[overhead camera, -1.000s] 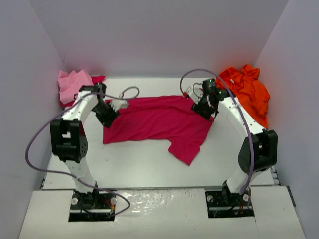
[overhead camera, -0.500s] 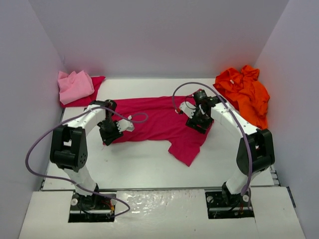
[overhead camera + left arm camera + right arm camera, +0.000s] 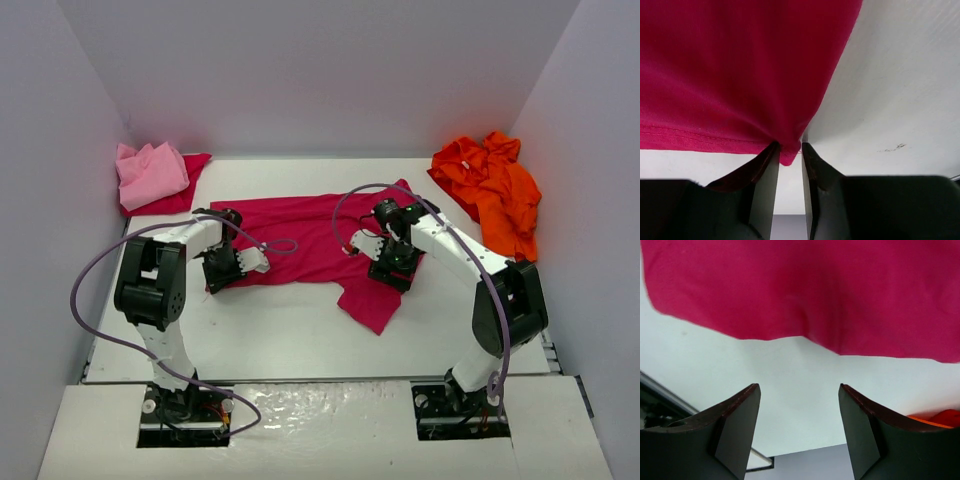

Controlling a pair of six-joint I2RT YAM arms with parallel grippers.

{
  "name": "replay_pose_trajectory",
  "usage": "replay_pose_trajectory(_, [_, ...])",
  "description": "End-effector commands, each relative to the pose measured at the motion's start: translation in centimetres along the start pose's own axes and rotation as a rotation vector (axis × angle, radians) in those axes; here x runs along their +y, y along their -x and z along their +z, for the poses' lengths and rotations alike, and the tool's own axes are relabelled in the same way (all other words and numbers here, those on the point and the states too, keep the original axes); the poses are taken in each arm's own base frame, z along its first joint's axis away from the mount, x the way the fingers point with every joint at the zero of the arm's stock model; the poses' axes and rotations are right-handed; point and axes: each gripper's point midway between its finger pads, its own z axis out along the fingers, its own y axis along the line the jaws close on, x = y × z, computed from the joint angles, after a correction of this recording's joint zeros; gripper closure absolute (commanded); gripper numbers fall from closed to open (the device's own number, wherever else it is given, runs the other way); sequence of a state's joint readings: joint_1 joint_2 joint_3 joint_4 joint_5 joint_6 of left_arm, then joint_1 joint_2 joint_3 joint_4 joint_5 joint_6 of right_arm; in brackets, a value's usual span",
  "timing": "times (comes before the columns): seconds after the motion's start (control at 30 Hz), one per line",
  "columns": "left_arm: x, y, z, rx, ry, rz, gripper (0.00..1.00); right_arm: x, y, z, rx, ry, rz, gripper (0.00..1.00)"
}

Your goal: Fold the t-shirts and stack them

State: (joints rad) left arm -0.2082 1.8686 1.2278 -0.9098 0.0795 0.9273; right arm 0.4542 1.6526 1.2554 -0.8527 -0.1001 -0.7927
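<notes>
The crimson t-shirt (image 3: 310,235) lies spread across the middle of the table, one sleeve pointing toward the near side. My left gripper (image 3: 222,268) sits at its near left corner. In the left wrist view the jaws (image 3: 789,150) are pinched on that hem corner of the crimson t-shirt (image 3: 740,65), and the cloth bunches into them. My right gripper (image 3: 395,265) stands open low over the shirt's right part. In its wrist view the open gripper (image 3: 799,387) has bare table between the fingers and the crimson cloth (image 3: 815,285) just ahead. The pink t-shirt (image 3: 150,172) and the orange t-shirt (image 3: 490,185) lie crumpled at the back corners.
Grey walls (image 3: 320,80) close in the table on three sides. A dark red cloth (image 3: 185,195) shows under the pink t-shirt. Each arm's purple cable loops above the crimson shirt. A bit of orange cloth (image 3: 942,418) shows behind the right finger.
Both grippers came down toward the near side of the crimson shirt. The left jaws narrowed onto its corner. The right gripper moved left over the shirt and stayed open.
</notes>
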Motion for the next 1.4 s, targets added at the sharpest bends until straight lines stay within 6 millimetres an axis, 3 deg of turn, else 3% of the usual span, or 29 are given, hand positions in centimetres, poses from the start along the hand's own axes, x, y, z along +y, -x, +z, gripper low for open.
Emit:
replay_pose_trajectory(0.0, [1.5, 0.4, -0.2, 0.002, 0.052, -0.014, 0.79, 4.2, -2.4, -0.3, 0.09, 0.117, -0.067, 0.39])
replay_pose_trajectory(0.2, [1.6, 0.5, 0.0, 0.003, 0.059, -0.04, 0.8, 6.8, -2.3, 0.6, 0.104, 0.173, -0.119, 0.39])
replay_pose_trajectory(0.63, [1.5, 0.4, 0.1, 0.007, 0.07, -0.081, 0.81, 12.5, 0.7, 1.8, 0.083, 0.192, -0.26, 0.38])
replay_pose_trajectory(1.0, [1.4, 0.5, 0.3, 0.01, 0.067, -0.086, 0.81, 13.9, 0.6, 5.1, 0.093, 0.197, -0.248, 0.37])
replay_pose_trajectory(1.37, [1.1, 0.8, 0.3, 0.016, 0.068, -0.082, 0.82, 12.4, 2.1, 7.5, 0.071, 0.111, -0.222, 0.37])
